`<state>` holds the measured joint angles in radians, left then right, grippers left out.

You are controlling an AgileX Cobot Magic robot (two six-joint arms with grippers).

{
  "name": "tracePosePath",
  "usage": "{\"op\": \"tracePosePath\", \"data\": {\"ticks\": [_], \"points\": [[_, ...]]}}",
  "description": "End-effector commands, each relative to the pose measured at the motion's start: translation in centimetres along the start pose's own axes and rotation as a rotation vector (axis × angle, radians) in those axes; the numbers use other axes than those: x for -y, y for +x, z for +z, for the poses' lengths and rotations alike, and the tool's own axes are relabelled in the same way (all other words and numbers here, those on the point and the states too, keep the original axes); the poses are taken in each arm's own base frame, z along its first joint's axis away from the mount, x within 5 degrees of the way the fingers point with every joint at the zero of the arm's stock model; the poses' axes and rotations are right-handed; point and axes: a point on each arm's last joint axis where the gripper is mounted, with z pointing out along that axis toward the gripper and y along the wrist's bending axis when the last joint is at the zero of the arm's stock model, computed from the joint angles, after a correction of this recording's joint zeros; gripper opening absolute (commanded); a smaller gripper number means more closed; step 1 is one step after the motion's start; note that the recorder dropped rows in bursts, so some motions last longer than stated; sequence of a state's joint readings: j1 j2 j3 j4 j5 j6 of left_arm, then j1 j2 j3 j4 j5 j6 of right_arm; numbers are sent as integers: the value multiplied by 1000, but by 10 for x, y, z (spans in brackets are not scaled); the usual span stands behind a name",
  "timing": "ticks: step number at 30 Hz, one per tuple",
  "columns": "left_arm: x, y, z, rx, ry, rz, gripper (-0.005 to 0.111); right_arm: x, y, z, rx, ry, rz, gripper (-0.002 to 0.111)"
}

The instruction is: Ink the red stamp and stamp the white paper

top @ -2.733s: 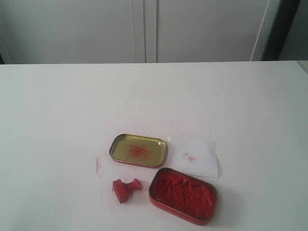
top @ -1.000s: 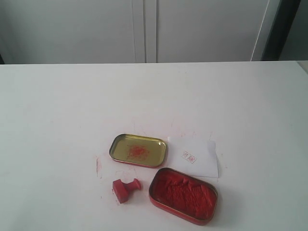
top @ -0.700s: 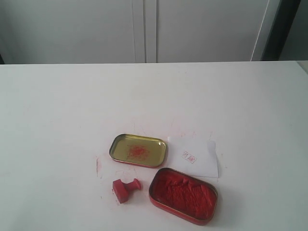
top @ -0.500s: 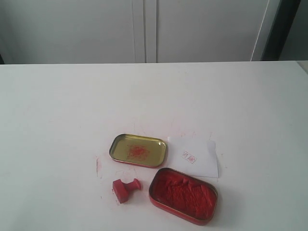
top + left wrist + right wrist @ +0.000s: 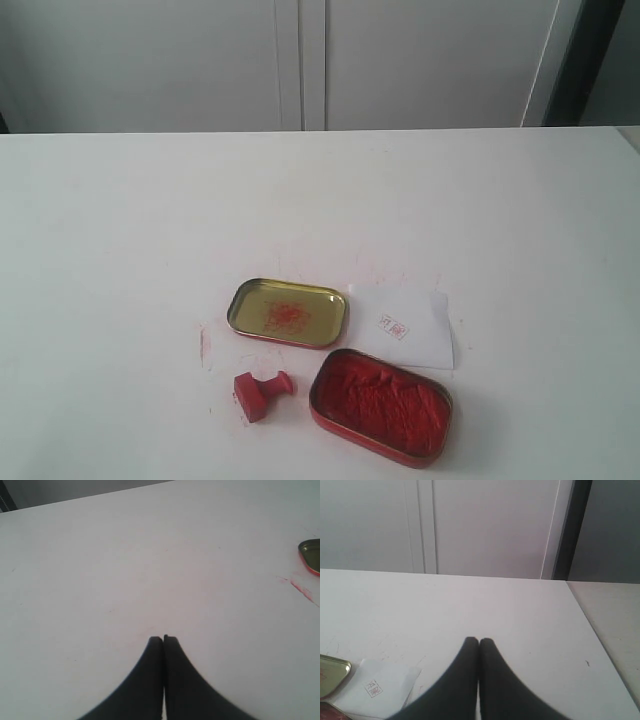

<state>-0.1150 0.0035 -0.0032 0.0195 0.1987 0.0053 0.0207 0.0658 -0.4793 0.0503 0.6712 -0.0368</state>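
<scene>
The left fingers (image 5: 147, 677) and right fingers (image 5: 464, 677) are clenched, empty. The small red plastic stamp (image 5: 262, 392) lies sideways on the desk (image 5: 120, 250) — a pinch on its narrow handle might roll it away.

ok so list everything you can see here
red stamp: 1, red, lying on its side, left of the ink tin
white paper: 1, white with a small red imprint, right of the lid
ink tin: 1, red, open, full of red paste, nearest the exterior camera
lid: 1, gold inside with a red smudge, beyond the stamp
ink smear: 1, red, left of the lid
table: 1, white
cabinet: 1, pale grey, behind the table
left gripper: 1, black, shut, over bare table
right gripper: 1, black, shut, empty
</scene>
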Motion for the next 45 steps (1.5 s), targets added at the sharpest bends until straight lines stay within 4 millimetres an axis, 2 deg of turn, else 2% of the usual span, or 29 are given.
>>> {"op": "tracePosePath", "data": {"ticks": [1,8,11,20,37,45], "points": [[0,1,0,4,-2,-1,0,0,0,-1,15,1,-8,0],[0,1,0,4,-2,-1,0,0,2,-2,29,2,-8,0],[0,1,0,4,-2,-1,0,0,12,-3,38,2,-8,0],[0,1,0,4,-2,-1,0,1,37,18,30,7,-5,0],[0,1,0,4,-2,-1,0,3,64,36,40,14,-4,0],[0,1,0,4,-2,-1,0,4,98,51,11,20,-3,0]]}}
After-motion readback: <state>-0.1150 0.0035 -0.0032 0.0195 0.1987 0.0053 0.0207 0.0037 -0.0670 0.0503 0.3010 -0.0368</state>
